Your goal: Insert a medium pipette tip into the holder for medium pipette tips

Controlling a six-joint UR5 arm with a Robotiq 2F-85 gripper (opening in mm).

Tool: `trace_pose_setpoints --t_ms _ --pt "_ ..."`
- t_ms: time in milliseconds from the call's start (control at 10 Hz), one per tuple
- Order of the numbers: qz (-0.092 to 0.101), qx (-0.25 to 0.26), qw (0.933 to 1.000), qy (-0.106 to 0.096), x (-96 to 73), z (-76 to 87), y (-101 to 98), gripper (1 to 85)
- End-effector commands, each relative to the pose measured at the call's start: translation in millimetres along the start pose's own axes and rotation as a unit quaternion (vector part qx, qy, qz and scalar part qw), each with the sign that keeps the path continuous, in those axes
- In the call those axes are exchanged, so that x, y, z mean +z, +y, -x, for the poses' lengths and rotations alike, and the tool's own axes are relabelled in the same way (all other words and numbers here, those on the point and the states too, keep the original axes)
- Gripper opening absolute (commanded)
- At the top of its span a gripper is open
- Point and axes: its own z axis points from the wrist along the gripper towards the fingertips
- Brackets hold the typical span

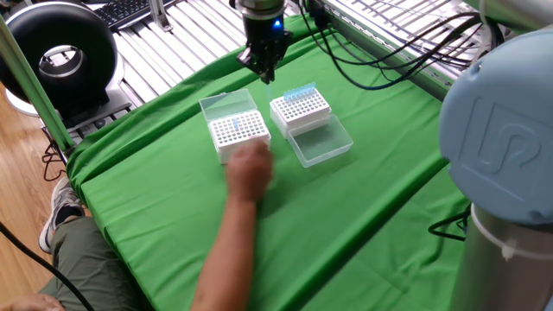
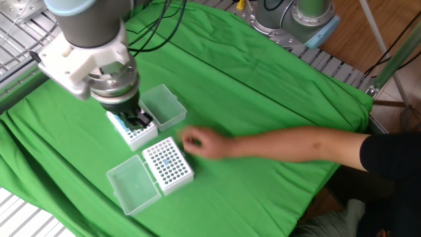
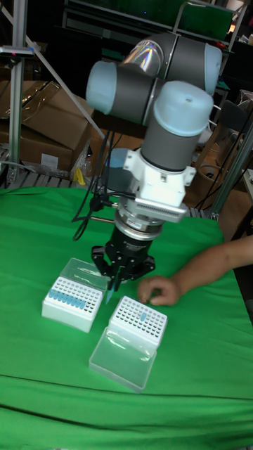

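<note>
My gripper (image 1: 265, 71) (image 2: 137, 120) (image 3: 116, 275) is shut on a thin pale-blue pipette tip (image 3: 110, 290) that points down. It hangs just above a white holder box with a row of blue tips (image 1: 300, 105) (image 2: 131, 131) (image 3: 73, 302). A second white holder box (image 1: 239, 130) (image 2: 168, 164) (image 3: 140, 320), with a blue tip or two near its middle, stands beside it. I cannot tell which box is for medium tips. A person's hand (image 1: 251, 168) (image 2: 193, 141) (image 3: 157, 290) hovers next to the second box, not touching it.
Each box has a clear lid folded open flat on the green cloth (image 1: 321, 143) (image 2: 134, 186). The person's forearm (image 2: 289, 141) reaches across the cloth from the table's edge. Cables trail from the arm, and metal rollers border the cloth.
</note>
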Motion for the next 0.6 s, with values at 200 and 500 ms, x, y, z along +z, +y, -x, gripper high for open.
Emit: trace_pose_setpoints --t_ms 200,500 --pt "0.013 -0.023 0.9994 -0.022 15.9 2.9 -27.1 1.0" --pt "0.014 -0.023 0.9992 -0.028 22.8 1.5 -29.1 1.0"
